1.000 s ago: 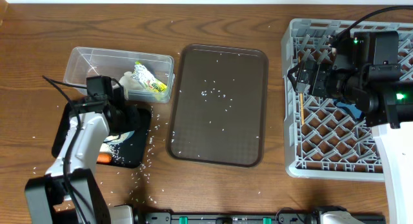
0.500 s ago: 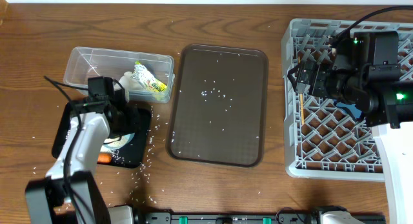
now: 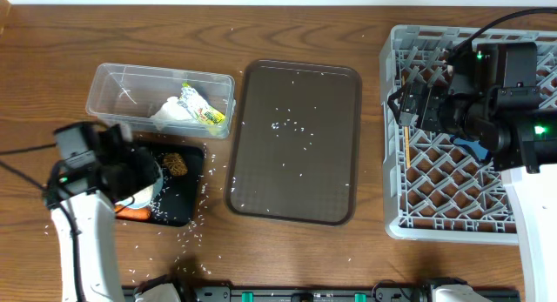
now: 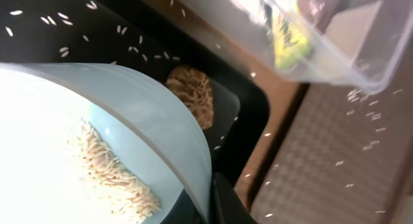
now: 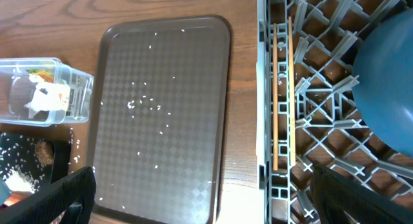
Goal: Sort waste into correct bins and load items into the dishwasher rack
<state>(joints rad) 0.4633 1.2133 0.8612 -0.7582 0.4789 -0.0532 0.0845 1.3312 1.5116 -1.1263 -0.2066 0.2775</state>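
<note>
1 pale blue bowl (image 4: 139, 124) | 2 chopsticks (image 5: 275, 108) | 1 carrot (image 3: 132, 211)

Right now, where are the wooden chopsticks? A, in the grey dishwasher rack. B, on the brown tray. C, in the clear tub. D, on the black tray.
A: the right wrist view shows the chopsticks lying side by side in the grey dishwasher rack, along the edge nearest the brown tray.
</note>
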